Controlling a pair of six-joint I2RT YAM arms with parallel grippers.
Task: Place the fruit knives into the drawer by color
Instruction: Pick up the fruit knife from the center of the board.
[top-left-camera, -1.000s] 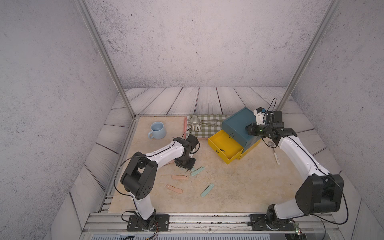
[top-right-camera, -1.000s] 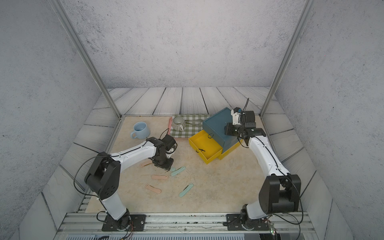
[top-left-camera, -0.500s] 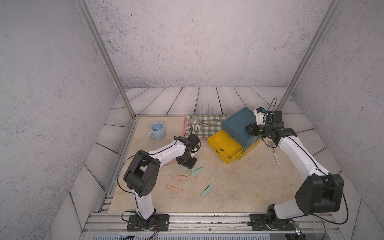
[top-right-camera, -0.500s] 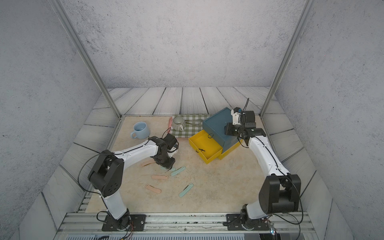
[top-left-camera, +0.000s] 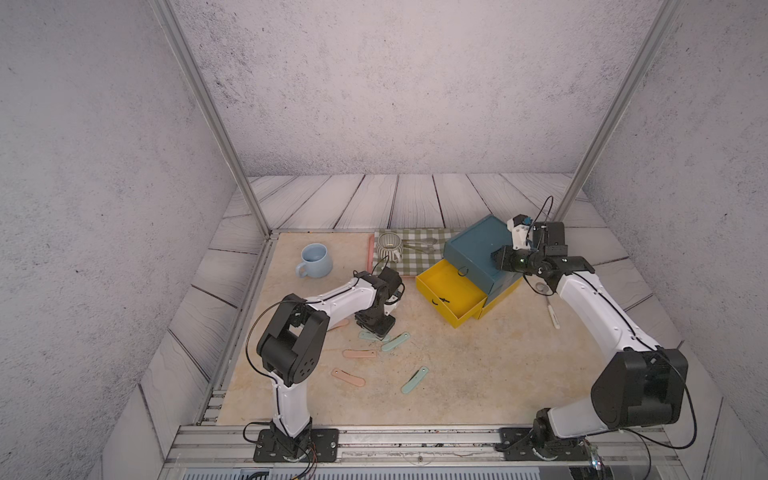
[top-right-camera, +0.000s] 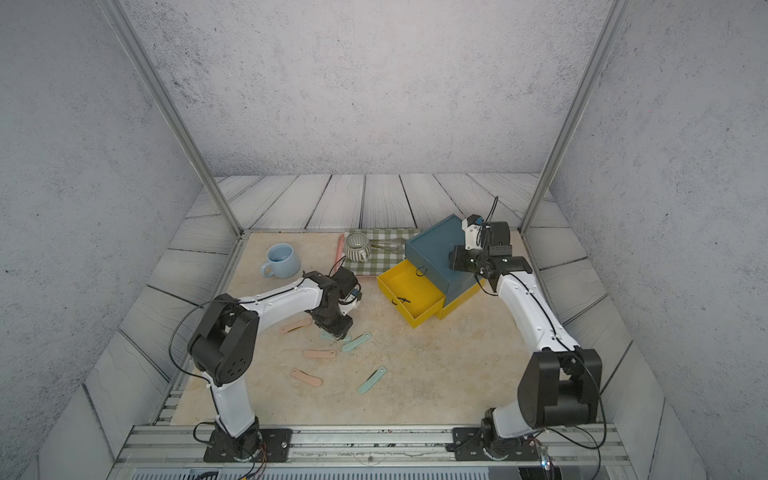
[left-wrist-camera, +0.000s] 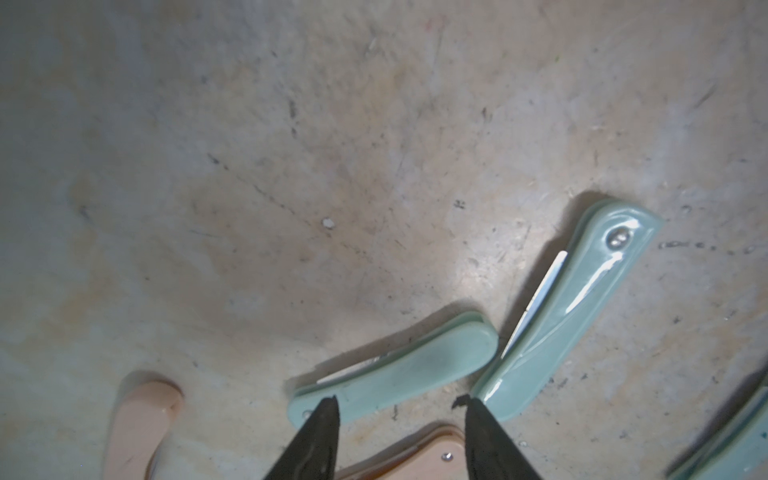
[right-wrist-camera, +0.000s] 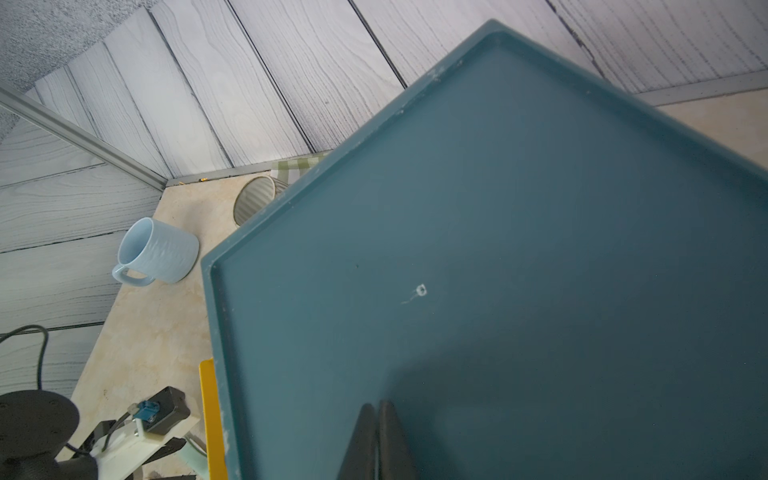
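Left gripper (left-wrist-camera: 399, 405) points down at the table (left-wrist-camera: 332, 166), jaws spread, pinching nothing; one fingertip (left-wrist-camera: 328, 411) overlaps the end of a teal knife (left-wrist-camera: 399, 374), its mate sits at the end of a second teal knife (left-wrist-camera: 573, 307); a pink knife (left-wrist-camera: 419, 457) lies just below the gap; contact I cannot tell. Back toward that arm's base lie a far pink knife (top-left-camera: 348, 377) and a lone teal knife (top-left-camera: 414, 379), apart from each other. Ahead of the gripper, well apart, a yellow drawer (top-left-camera: 451, 286) stands pulled out of the chest (top-left-camera: 473, 245). Right gripper (right-wrist-camera: 378, 415) has its jaws pressed together, holding nothing, over the chest's top; a mug (right-wrist-camera: 162, 253) stands beyond the chest.
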